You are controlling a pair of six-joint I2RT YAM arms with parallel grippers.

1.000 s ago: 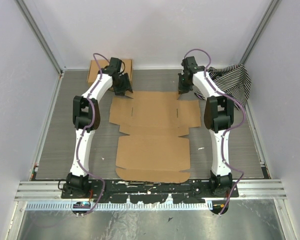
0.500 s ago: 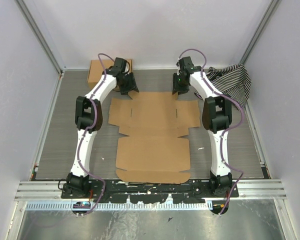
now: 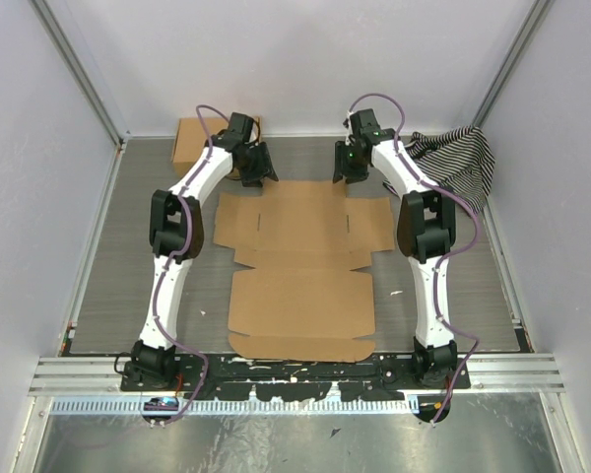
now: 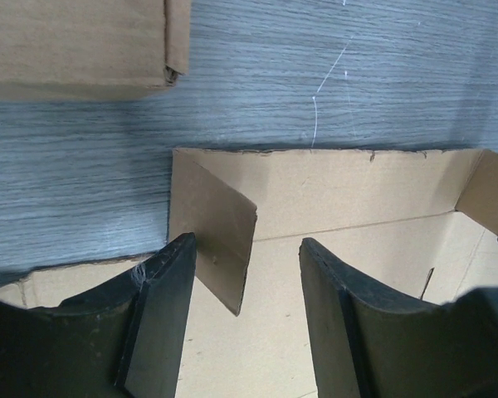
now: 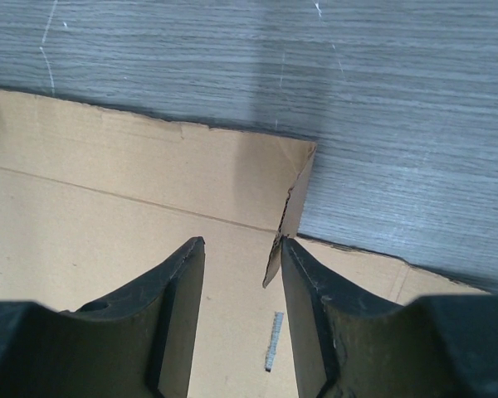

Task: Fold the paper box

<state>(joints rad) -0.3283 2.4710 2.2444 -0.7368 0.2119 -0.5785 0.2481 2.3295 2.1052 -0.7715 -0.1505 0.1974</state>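
The paper box [image 3: 303,261] lies mostly flat and unfolded in the middle of the table, plain brown cardboard with flaps and slots. My left gripper [image 3: 259,169] is open at its far left corner; in the left wrist view [image 4: 247,282] a small corner flap [image 4: 216,224] stands up between the fingers, close to the left finger [image 4: 162,315]. My right gripper [image 3: 345,169] is open at the far right corner; in the right wrist view [image 5: 242,282] another raised flap [image 5: 286,220] stands against the right finger [image 5: 311,307]. The far strip [image 4: 332,186] is tilted up.
A smaller compact brown box [image 3: 189,140] sits at the back left, also seen in the left wrist view [image 4: 83,46]. A black-and-white striped cloth [image 3: 458,158] lies at the back right. White walls and metal rails enclose the grey table [image 3: 128,256].
Both grippers have moved inward along the box's far edge toward its corners. The far corner flaps now stand up between the fingers.
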